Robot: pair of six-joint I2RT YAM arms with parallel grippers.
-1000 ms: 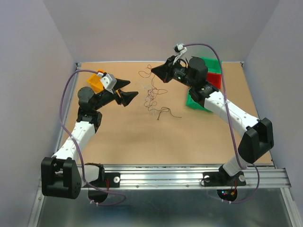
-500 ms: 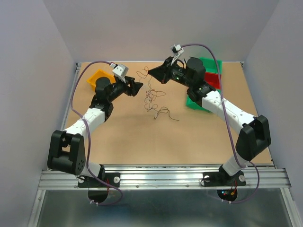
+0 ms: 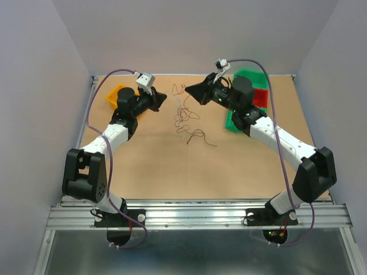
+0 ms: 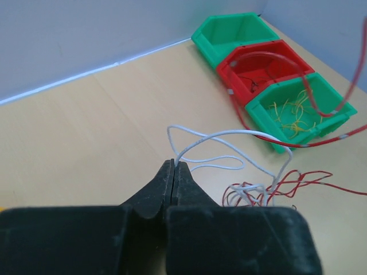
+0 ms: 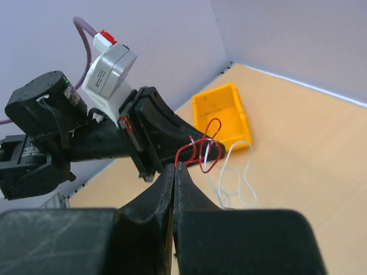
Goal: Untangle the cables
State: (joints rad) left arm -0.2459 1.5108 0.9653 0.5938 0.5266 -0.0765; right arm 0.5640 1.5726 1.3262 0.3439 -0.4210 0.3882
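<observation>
Trailing over the table (image 3: 149,166) just above the centre of the overhead view, the cables (image 3: 184,117) lie in a loose curly clump, with their upper strands lifted. Above the clump, the left gripper (image 3: 164,98) is pinched together with a white strand leaving its tip. The right gripper (image 3: 187,90) faces it, also closed, seemingly on a red loop. My guess is they hold separate strands to draw them apart. Further back, a yellow bin (image 3: 116,94) at upper left and green and red bins (image 3: 259,96) at upper right probably wait for sorted strands.
</observation>
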